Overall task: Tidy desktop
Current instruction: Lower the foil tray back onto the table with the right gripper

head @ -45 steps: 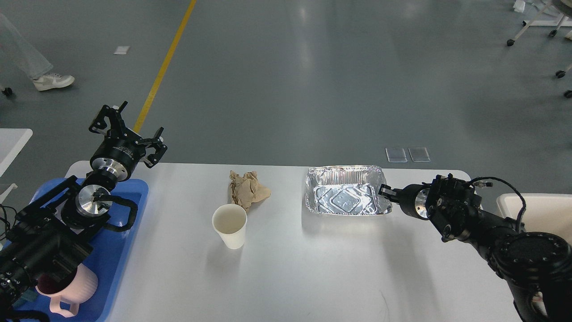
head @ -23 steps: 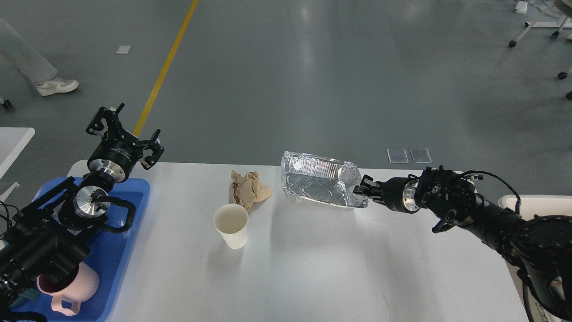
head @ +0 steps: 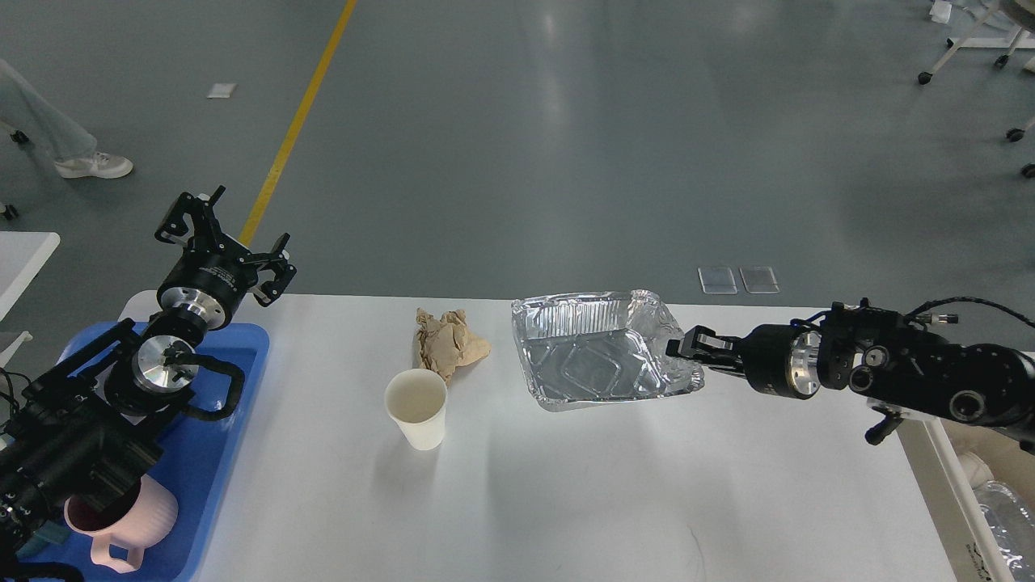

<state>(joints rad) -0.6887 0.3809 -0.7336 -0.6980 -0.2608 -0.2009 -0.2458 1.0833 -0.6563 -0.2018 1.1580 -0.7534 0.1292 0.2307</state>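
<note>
Here, in the head view, we look down on the wide matte white table (head: pixel 566 485) with rounded corners, which fills the lower half of the picture. Our right hand (head: pixel 683 347) reaches in from the right, its two fingers pinching the crumpled right rim of a shiny rectangular aluminium foil tray (head: pixel 594 356). The foil tray stretches away to the left of that hand, tilted, with its open side turned toward us, its shadow lying on the table beneath it.

Further left of the right hand, past the foil tray, a crumpled brown paper wad (head: pixel 449 343) lies on the table, and just nearer to us than the wad stands an upright white paper cup (head: pixel 416 408), open at the top. The two are very close; we cannot tell whether they touch.

Our left hand (head: pixel 226 246) is raised near the table's far left corner, its black fingers spread apart and holding nothing. Below that hand and nearer to us, a blue plastic tray (head: pixel 234 380) sits on the table's left edge, partly covered by our left arm. A pale pink ribbed mug (head: pixel 133 521) with a handle stands at the near end of the blue tray.
</note>
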